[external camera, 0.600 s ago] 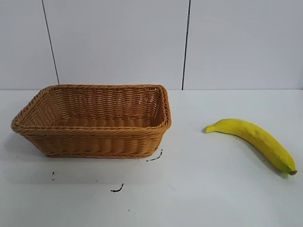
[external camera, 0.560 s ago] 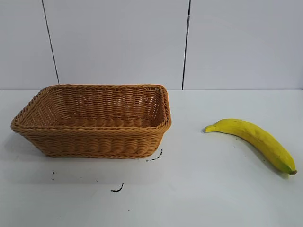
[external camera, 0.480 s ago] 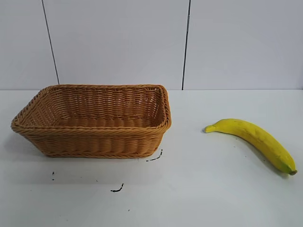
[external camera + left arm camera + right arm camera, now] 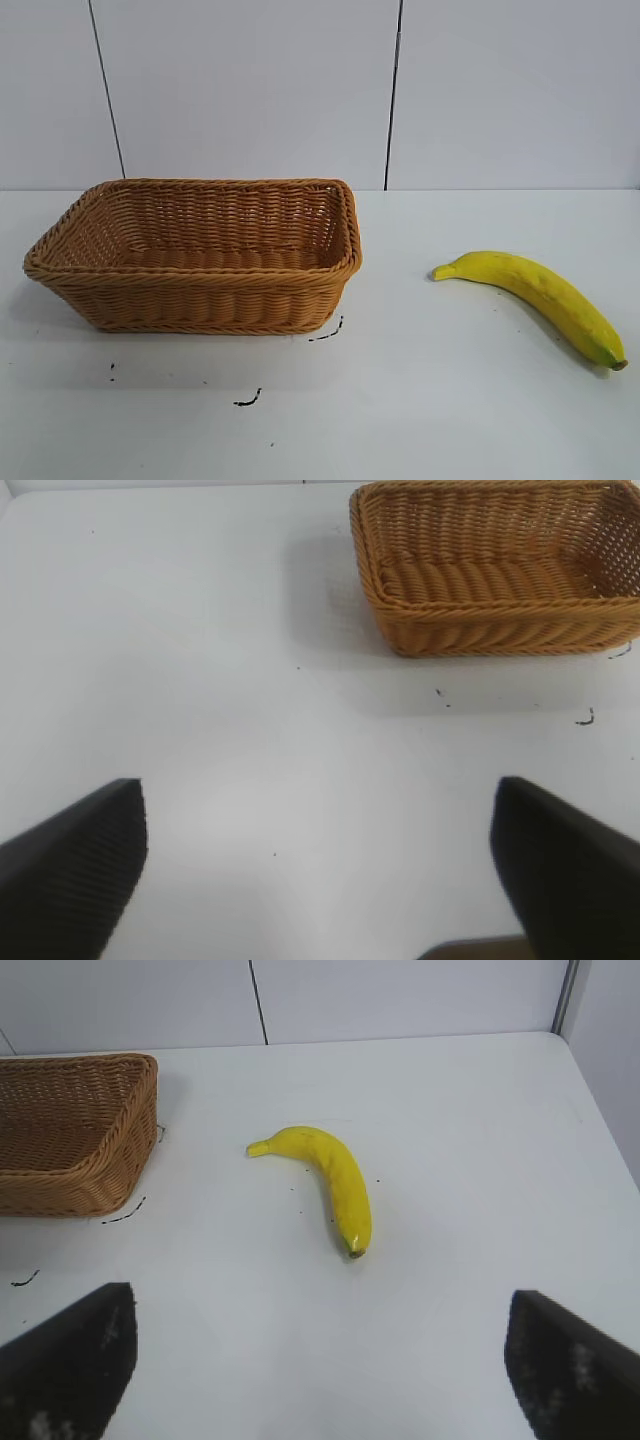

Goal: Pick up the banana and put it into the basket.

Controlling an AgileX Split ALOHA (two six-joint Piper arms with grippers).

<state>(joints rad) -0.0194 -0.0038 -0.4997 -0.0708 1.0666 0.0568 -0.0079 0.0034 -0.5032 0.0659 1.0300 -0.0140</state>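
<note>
The yellow banana (image 4: 540,295) lies on the white table at the right in the exterior view, its dark end toward the front right. It also shows in the right wrist view (image 4: 330,1172). The tan wicker basket (image 4: 195,290) stands at the left, with nothing in it. It also shows in the left wrist view (image 4: 480,630) and the right wrist view (image 4: 100,1175). My right gripper (image 4: 320,1360) is open and empty, well back from the banana. My left gripper (image 4: 320,865) is open and empty over bare table, apart from the basket. Neither gripper shows in the exterior view.
A few small black marks (image 4: 248,401) lie on the table in front of the basket. A white panelled wall (image 4: 400,90) stands behind the table. The table's edge (image 4: 595,1090) runs beyond the banana in the right wrist view.
</note>
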